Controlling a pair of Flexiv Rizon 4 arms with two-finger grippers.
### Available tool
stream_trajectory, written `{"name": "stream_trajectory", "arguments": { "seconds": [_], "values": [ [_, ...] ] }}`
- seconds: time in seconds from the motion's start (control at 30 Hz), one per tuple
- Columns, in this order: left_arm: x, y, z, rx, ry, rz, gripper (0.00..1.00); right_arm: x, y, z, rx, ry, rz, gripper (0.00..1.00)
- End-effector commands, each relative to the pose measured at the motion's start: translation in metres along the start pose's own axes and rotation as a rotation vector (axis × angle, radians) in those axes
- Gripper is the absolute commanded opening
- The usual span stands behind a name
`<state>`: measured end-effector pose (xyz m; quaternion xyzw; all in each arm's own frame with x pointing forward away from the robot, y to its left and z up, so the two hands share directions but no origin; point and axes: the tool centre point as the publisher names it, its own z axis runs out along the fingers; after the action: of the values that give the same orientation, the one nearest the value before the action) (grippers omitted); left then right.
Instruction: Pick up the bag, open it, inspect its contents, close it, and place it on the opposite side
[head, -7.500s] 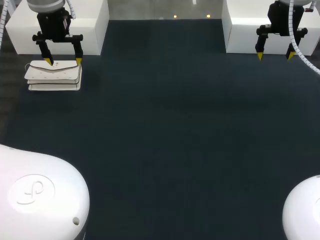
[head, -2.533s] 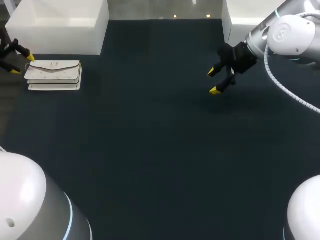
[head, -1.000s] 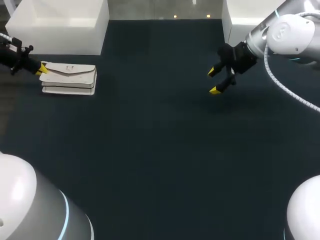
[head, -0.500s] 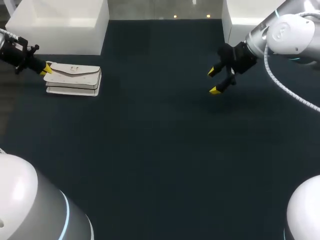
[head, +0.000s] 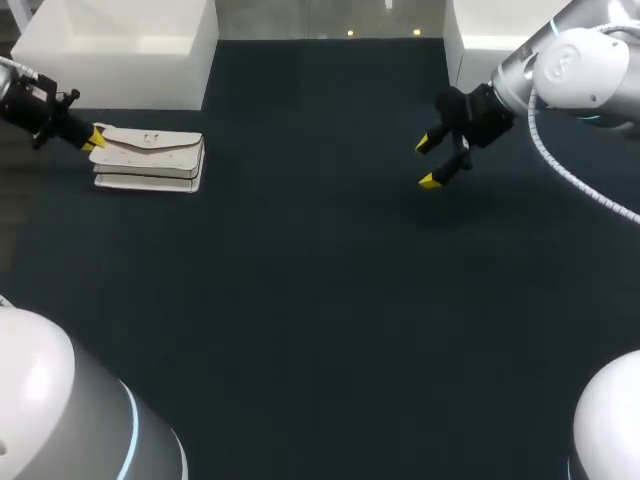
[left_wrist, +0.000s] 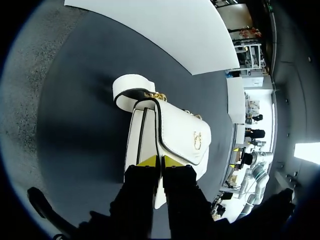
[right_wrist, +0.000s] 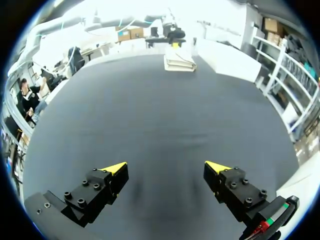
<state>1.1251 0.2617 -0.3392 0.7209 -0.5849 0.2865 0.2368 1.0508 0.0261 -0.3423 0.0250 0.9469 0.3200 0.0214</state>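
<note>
A white handbag (head: 150, 160) with a front flap and a gold clasp lies flat at the far left of the dark table. My left gripper (head: 95, 138) is at its left end. In the left wrist view the left gripper (left_wrist: 160, 161) is shut on the bag (left_wrist: 175, 135), with the flap's dark edge pinched between the yellow tips; the strap loop lies ahead of the fingers. My right gripper (head: 428, 162) hangs open over the far right of the table, holding nothing. From the right gripper (right_wrist: 165, 167) the bag (right_wrist: 179, 61) shows small, far ahead across the table.
A white box (head: 120, 50) stands behind the bag at the back left. Another white box (head: 490, 60) stands at the back right, close behind my right arm. Dark table surface (head: 320, 300) stretches between the two grippers.
The left gripper has moved down to the left end of the bag and the bag has shifted a little to the right. The right arm has moved down and to the left.
</note>
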Motion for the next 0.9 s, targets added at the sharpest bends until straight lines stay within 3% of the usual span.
{"name": "stream_trajectory", "arguments": {
  "seconds": [0.03, 0.4, 0.6, 0.9],
  "values": [
    [0.009, 0.017, 0.029, 0.099, 0.013, -0.051, 0.00, -0.001, 0.000, 0.000, -0.001, 0.003, -0.001, 1.00],
    [0.044, 0.044, 0.064, 0.188, -0.008, -0.055, 0.00, -0.001, 0.000, 0.000, -0.001, 0.003, -0.001, 1.00],
    [0.067, 0.049, 0.070, 0.199, 0.027, -0.036, 0.00, -0.001, 0.000, 0.000, -0.001, 0.003, -0.001, 1.00],
    [0.086, 0.056, 0.090, 0.202, 0.076, -0.047, 0.00, -0.001, 0.000, 0.000, -0.001, 0.003, -0.001, 1.00]
  ]
}}
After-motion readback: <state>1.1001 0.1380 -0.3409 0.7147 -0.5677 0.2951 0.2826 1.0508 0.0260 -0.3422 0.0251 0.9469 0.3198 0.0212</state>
